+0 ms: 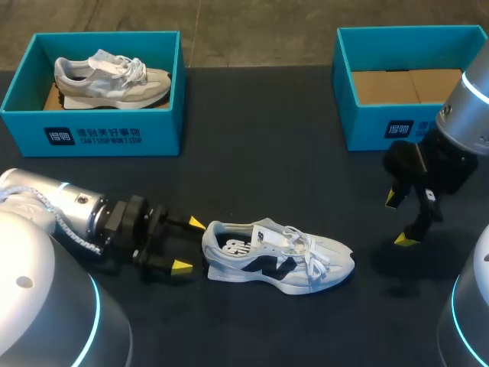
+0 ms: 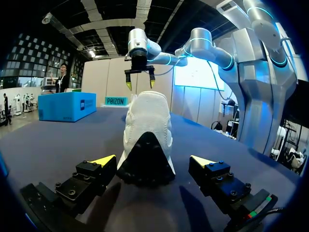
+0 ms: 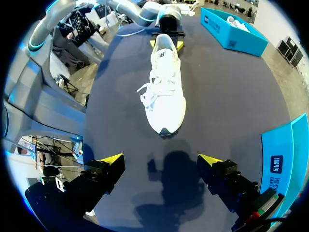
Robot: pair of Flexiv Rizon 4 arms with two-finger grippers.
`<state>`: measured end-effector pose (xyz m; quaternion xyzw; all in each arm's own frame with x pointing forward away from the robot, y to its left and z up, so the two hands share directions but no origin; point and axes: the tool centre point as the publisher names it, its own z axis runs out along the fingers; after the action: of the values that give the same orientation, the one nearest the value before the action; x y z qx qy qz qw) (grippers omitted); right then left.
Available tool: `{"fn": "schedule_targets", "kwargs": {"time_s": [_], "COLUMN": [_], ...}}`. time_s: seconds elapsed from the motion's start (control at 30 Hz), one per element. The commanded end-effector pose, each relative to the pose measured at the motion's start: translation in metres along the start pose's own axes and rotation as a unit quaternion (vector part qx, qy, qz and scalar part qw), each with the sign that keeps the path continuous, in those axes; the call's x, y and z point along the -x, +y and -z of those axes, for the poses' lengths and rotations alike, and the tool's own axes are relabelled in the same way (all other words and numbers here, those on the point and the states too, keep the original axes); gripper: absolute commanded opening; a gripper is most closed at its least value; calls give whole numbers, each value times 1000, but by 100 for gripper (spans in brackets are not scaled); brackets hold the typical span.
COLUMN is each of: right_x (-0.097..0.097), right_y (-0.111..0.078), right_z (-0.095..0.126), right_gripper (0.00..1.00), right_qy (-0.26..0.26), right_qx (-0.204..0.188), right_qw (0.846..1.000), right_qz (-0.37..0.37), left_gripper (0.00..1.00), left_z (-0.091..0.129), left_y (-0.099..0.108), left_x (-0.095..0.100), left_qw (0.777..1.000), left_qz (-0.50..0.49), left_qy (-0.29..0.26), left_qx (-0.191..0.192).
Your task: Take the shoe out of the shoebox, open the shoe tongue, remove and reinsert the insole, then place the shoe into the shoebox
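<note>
My left gripper (image 1: pixel 189 245) is low on the dark table (image 1: pixel 267 176), and its two yellow tips are spread wide apart. They hold nothing. The white shoe (image 1: pixel 279 256) stands on its sole right in front of that gap. Its dark heel points at my left gripper (image 2: pixel 152 162), and in the left wrist view the shoe (image 2: pixel 147 125) comes close to the fingers, but I see no touch. The laces lie loose on top (a bit messy).

The toe points at my right gripper (image 1: pixel 397 219). That one hangs a little above the table, past the toe and apart from it. Its tips are spread wide too, with nothing between them. In the right wrist view the shoe (image 3: pixel 166 92) is ahead of the right gripper (image 3: pixel 161 159), and a soft shadow lies on the table under the fingers.

The table top is flat and dark, like a smooth cloth.

Farther back stand two blue boxes. The right shoebox (image 1: pixel 382 126) is behind my right gripper, and its brown floor shows. The left shoebox (image 1: pixel 99 130) is far behind my left gripper, and a second shoe (image 1: pixel 111 76) lies inside it.
</note>
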<state>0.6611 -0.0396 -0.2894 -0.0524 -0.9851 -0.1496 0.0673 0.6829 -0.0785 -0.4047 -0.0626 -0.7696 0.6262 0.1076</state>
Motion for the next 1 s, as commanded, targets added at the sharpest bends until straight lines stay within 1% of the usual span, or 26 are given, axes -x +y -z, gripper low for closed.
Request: {"fn": "schedule_targets", "kwargs": {"time_s": [0.03,0.57,0.73,1.0], "right_x": [0,0,0,0], "right_y": [0,0,0,0], "right_z": [-1,-1,-1,-1], "right_gripper": [100,100,100,100], "right_qy": [0,0,0,0], "right_qx": [-1,-1,-1,-1], "right_qw": [1000,1000,1000,1000], "right_qz": [0,0,0,0], "left_gripper": [100,100,100,100], "left_z": [-5,-22,-27,-34], "left_y": [-1,-2,0,2], "left_x": [2,4,9,9], "left_qw": [1000,1000,1000,1000], "left_qz": [-3,-2,2,6], "left_qy": [0,-4,-7,-8], "left_qx": [0,-6,-10,-16]}}
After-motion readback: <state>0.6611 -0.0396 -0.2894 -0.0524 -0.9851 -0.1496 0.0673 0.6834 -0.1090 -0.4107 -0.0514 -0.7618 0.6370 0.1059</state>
